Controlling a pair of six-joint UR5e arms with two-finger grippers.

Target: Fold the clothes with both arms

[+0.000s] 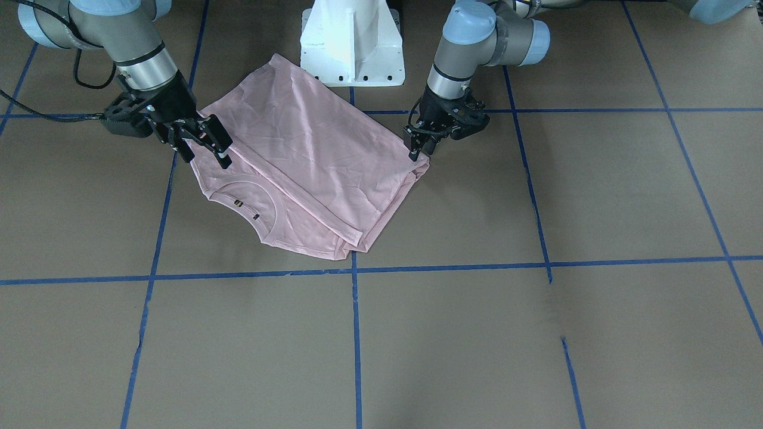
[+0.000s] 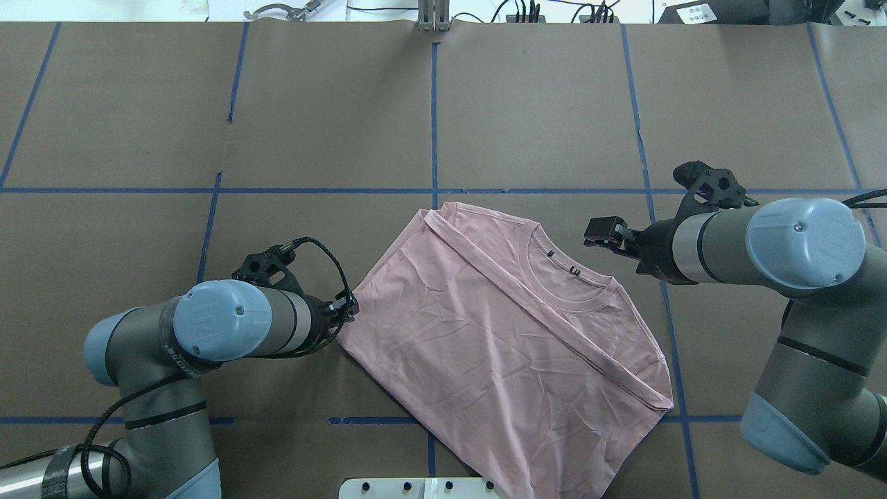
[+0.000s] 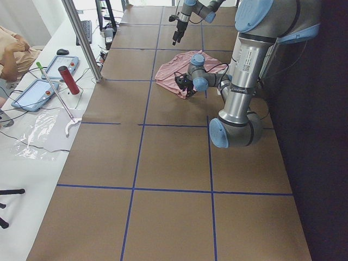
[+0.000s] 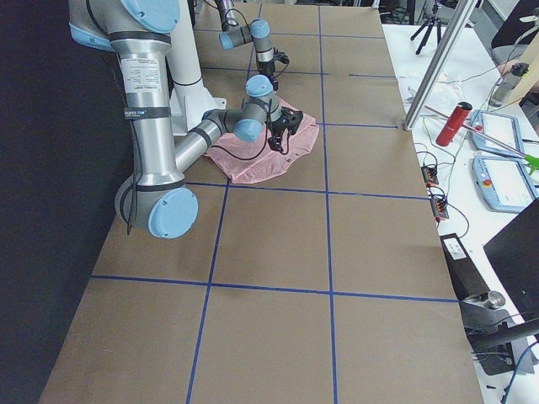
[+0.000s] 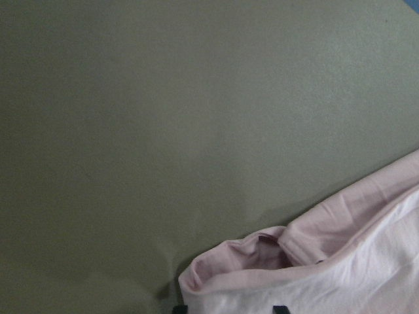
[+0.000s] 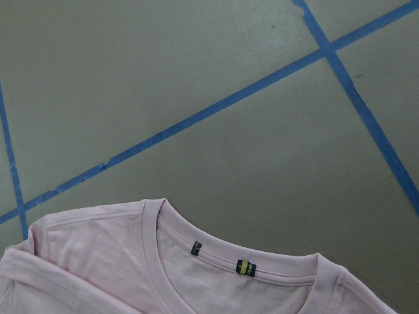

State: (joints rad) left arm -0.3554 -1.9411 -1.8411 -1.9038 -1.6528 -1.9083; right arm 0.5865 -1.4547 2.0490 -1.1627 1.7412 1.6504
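A robotics lab: blue-taped table (image 3: 163, 163), teach pendants (image 3: 33, 93), seated operator (image 3: 13, 51).

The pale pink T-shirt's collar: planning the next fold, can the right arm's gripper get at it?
Probably yes. The right gripper hangs open beside the pale pink T-shirt, whose collar lies exposed with nothing between them.

Even, diffuse overhead light leaves only soft, short shadows under the T-shirt (image 1: 310, 173) edges. The left wrist view is dim and slightly soft; both side views go black toward the robot's side.
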